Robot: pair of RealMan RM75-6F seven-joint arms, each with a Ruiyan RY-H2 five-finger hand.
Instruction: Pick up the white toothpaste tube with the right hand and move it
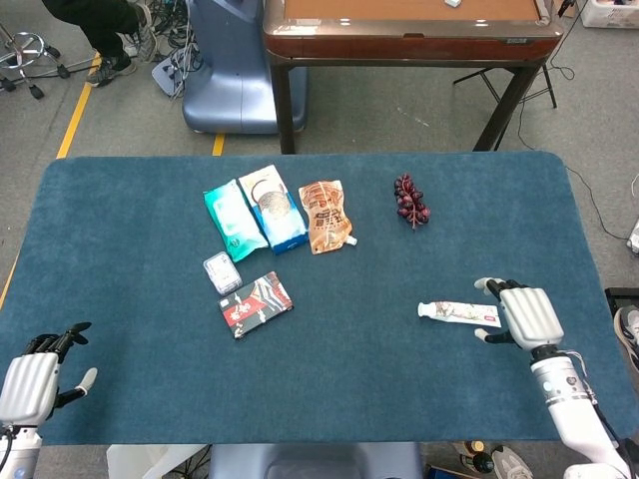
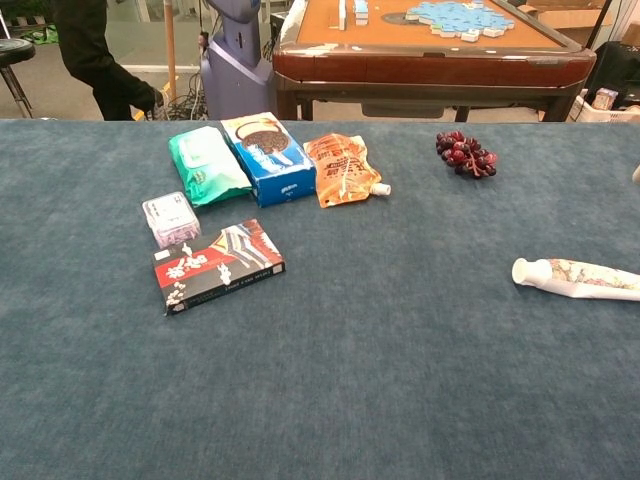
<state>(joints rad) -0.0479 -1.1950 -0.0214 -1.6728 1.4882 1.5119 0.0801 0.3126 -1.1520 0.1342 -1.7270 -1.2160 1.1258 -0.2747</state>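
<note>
The white toothpaste tube (image 1: 459, 313) lies flat on the blue table, cap pointing left; it also shows at the right edge of the chest view as the tube (image 2: 578, 279). My right hand (image 1: 523, 314) hovers just right of the tube's flat end, fingers apart, holding nothing. Only a sliver of that hand shows at the chest view's right edge. My left hand (image 1: 30, 371) sits at the table's near left corner, fingers spread and empty.
A green wipes pack (image 1: 233, 221), a blue cookie box (image 1: 274, 208) and an orange pouch (image 1: 325, 216) lie side by side at the middle left. A small clear box (image 1: 222, 271) and a red-black box (image 1: 256, 303) sit nearer. Grapes (image 1: 410, 200) lie beyond the tube.
</note>
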